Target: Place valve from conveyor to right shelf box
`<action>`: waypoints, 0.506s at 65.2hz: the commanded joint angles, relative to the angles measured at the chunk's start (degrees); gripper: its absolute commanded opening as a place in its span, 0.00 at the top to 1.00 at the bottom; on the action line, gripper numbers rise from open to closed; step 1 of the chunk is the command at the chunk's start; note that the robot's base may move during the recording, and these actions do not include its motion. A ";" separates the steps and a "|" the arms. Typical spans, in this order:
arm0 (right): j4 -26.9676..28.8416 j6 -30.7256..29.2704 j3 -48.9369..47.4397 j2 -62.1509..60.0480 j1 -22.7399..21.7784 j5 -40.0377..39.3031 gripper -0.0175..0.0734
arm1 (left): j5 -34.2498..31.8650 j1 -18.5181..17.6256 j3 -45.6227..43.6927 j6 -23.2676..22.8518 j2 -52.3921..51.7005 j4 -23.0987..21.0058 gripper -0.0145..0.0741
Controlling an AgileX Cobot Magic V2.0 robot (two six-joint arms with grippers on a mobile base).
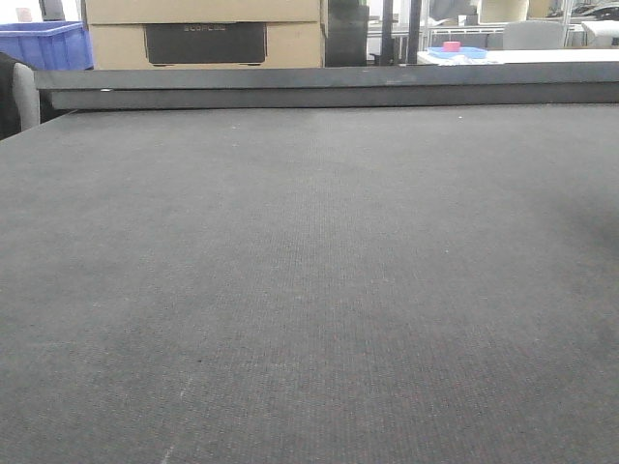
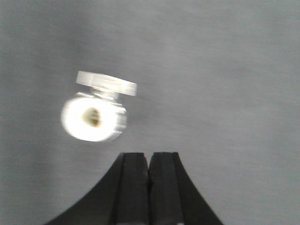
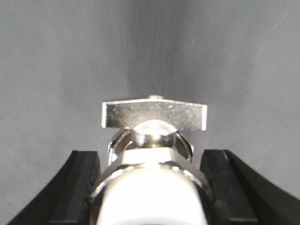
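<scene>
The valve (image 3: 152,154) sits between the two black fingers (image 3: 82,187) of the right hand (image 3: 152,157). It fills the gap, and the pads look pressed to both sides of its body, so I judge it grasped and not merely framed. Its long axis runs straight back toward the wrist, the pale end nearest the camera. The flat metal handle (image 3: 154,116) lies crosswise at the far end, level from left to right. Beneath it the grey conveyor (image 3: 56,61) shows only as streaks, and whether the valve is touching it or raised off it cannot be told.

The left wrist view shows a blurred valve (image 2: 96,115) lying on the belt, just beyond and left of the left hand (image 2: 149,157). That hand is clenched and empty, its pads touching. No right hand appears around this one, so it seems to be a different piece.

The front view shows bare belt, the dark rail (image 1: 329,87) along its far edge and a blue bin (image 1: 44,43) at the far left. The shelf box is not in view. Since it stands to the right, the carry falls naturally to the right arm.
</scene>
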 commanded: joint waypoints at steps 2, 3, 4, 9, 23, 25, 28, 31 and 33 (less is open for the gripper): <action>-0.57 0.05 -1.35 -2.60 -0.21 -0.78 0.98 | 1.01 -0.17 -1.26 0.25 1.79 5.89 0.89; -0.57 0.05 -1.35 -2.77 -0.21 -0.78 0.98 | 1.01 -0.17 -1.26 0.45 2.13 6.14 0.87; -0.57 0.05 -1.35 -2.89 -0.21 -0.78 0.98 | 1.01 -0.17 -1.26 0.46 2.25 6.15 0.85; -0.57 0.05 -1.35 -2.92 -0.21 -0.18 0.98 | 1.01 -0.17 -1.26 2.59 3.75 5.22 0.70; -0.57 0.05 -1.23 -2.92 -0.21 0.57 0.99 | 1.01 0.54 -1.26 4.70 8.51 4.46 0.27; -0.57 0.05 -1.23 -2.92 -0.21 0.63 0.99 | 1.01 0.92 -1.26 4.95 9.22 4.48 0.24; -0.57 0.05 -1.23 -2.92 -0.21 0.71 0.99 | 0.32 1.65 -1.26 4.95 10.23 4.23 0.23; -0.57 0.05 -1.23 -2.92 -0.21 0.71 0.99 | -1.12 2.58 -1.26 5.48 11.14 3.04 0.23; -0.57 0.05 -1.23 -2.92 -0.21 0.71 0.99 | -1.69 2.95 -1.26 5.96 11.46 1.79 0.24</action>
